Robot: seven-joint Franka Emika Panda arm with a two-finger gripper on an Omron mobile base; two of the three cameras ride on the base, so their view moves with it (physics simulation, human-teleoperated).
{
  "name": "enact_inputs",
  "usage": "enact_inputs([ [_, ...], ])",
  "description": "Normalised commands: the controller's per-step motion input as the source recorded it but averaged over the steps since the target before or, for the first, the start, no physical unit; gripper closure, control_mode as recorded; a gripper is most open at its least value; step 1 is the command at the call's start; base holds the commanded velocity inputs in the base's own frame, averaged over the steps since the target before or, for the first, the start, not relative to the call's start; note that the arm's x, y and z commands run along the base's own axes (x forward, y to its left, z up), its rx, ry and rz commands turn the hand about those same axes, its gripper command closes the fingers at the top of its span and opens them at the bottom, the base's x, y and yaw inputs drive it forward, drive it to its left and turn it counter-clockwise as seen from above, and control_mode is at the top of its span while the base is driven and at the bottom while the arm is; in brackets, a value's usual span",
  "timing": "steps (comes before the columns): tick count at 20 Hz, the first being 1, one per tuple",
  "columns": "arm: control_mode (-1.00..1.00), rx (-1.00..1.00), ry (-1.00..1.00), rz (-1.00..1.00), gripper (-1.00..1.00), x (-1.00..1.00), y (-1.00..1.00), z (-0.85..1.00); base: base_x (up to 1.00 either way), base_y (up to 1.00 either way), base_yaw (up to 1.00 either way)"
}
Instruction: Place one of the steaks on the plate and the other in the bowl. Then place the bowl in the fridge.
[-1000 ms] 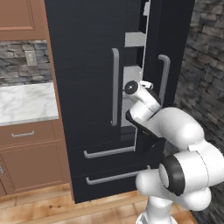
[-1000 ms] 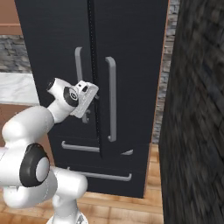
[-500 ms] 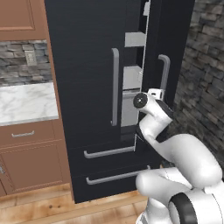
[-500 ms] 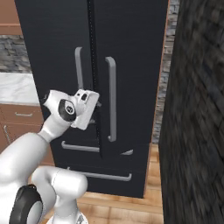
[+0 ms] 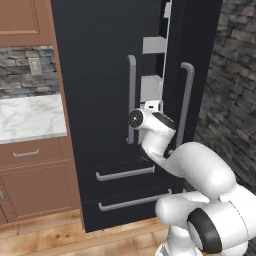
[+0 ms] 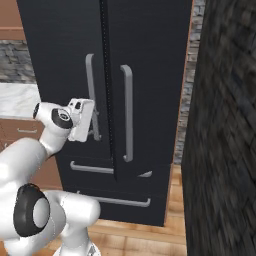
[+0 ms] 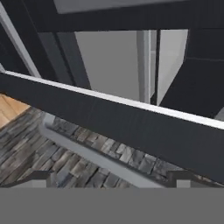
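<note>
Gripper (image 6: 92, 120) stood wide open, nothing held, close against fridge (image 5: 105, 75) front, near inner edge of right door (image 5: 197, 65), which was ajar w/ grey shelves (image 5: 152, 45) showing thru gap. Left door handle (image 5: 131, 100) just beside wrist. Judged step: widening that door. Best hooked fingers behind door edge, swept outward along hinge arc, kept wrist clear of handles.

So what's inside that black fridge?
Through the gap by the fridge's ajar right door, grey door shelves show; whatever sits deeper is hidden by the doors.
</note>
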Motion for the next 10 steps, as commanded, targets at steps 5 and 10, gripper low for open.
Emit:
enact_inputs([
  [5,-1.0,-0.02,0.17,-0.05,-1.0,0.62,-0.25,-0.15,0.0,0.0,0.0],
  [10,-1.0,0.0,0.06,-0.06,-1.0,0.79,-0.21,-0.19,0.0,0.0,0.0],
])
